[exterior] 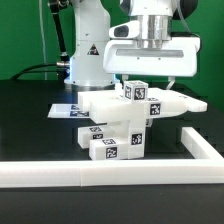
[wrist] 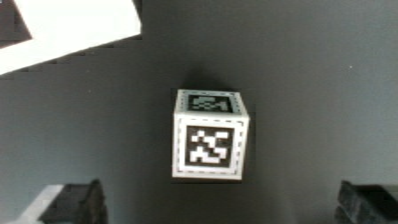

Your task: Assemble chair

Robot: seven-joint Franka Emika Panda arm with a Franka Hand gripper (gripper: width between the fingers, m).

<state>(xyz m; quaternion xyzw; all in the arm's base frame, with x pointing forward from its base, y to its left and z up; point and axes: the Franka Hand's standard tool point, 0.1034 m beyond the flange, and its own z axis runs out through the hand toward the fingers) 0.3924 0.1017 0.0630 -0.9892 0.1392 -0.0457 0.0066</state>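
Note:
The chair parts are white blocks and bars with black-and-white tags, lying in a pile (exterior: 118, 135) at the table's middle. A flat white panel (exterior: 110, 104) lies across the pile. A small tagged block (exterior: 137, 93) stands on top, in front of my gripper (exterior: 148, 80). In the wrist view there is a white upright piece with a tag on its top and a tag on its side, standing on the dark table. My gripper (wrist: 214, 212) is open and empty. Its dark fingertips (wrist: 64, 204) stand wide apart on either side, clear of the block.
A long white border rail (exterior: 100, 176) runs along the table's front and up the exterior view's right. The marker board (exterior: 68, 110) lies flat behind the pile at the exterior view's left. A white surface edge (wrist: 63, 30) shows in the wrist view. The robot base (exterior: 88, 50) stands behind.

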